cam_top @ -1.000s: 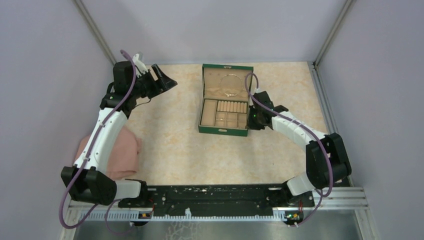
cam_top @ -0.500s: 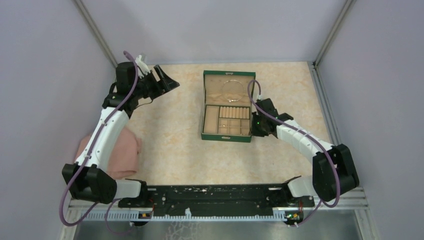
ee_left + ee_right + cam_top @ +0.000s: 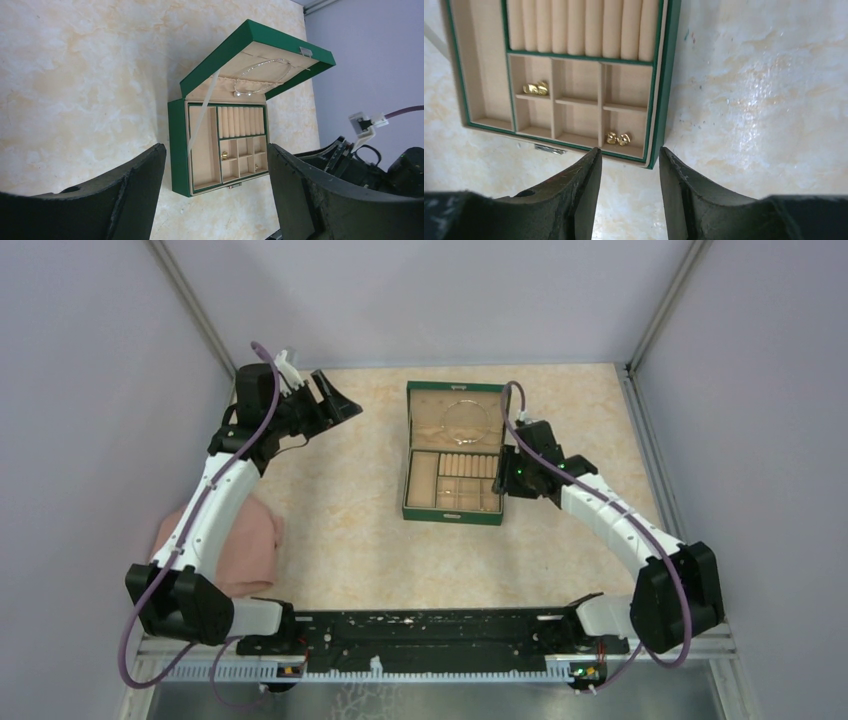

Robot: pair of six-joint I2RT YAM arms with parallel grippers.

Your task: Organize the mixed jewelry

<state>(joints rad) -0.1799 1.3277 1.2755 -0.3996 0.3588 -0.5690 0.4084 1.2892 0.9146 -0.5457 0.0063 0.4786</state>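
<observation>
Green box (image 3: 452, 515) sits open mid-bench (image 3: 340, 530), lid tipped back toward the far wall; beige lining throughout; one long compartment on the left, ring rolls (image 3: 584, 27) at back right, small square cells in front of them; metal clasp (image 3: 306, 51) on the lid edge; pale ribbon (image 3: 205, 107) links lid and base; pink cloth (image 3: 255, 550) at the left edge, well apart from the box; black rail (image 3: 430, 625) along the near edge.

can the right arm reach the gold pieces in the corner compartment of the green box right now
Probably yes. The green box with beige compartments lies open, nothing covers the small gold jewelry pieces, and the open right end effector hovers just by that corner. The narrow compartment may be tight.
</observation>
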